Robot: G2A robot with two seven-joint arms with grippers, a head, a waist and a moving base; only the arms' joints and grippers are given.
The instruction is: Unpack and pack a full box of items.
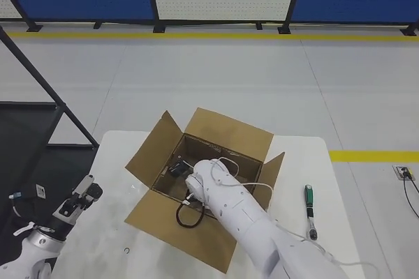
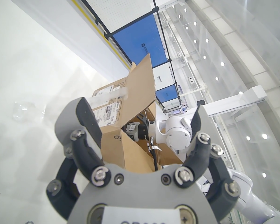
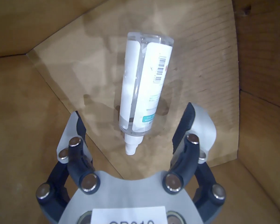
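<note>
An open cardboard box [image 1: 223,132] stands in the middle of the white table [image 1: 115,209], its flaps spread outward. My right arm reaches down into it. In the right wrist view a clear bottle [image 3: 143,87] with a white label and white nozzle lies flat on the box floor [image 3: 200,75]. My right gripper [image 3: 133,122] hangs open just above the bottle's nozzle end, one finger on each side, not touching it. My left gripper [image 2: 140,115] is open and empty near the table's left edge, facing the box [image 2: 121,127] from the side.
A green-handled tool [image 1: 310,207] lies on the table right of the box. A black cable loop [image 1: 188,216] hangs from the right arm over the near flap. A small hook-shaped piece [image 1: 126,250] lies near the front left. A clear scrap [image 2: 22,109] rests on the table.
</note>
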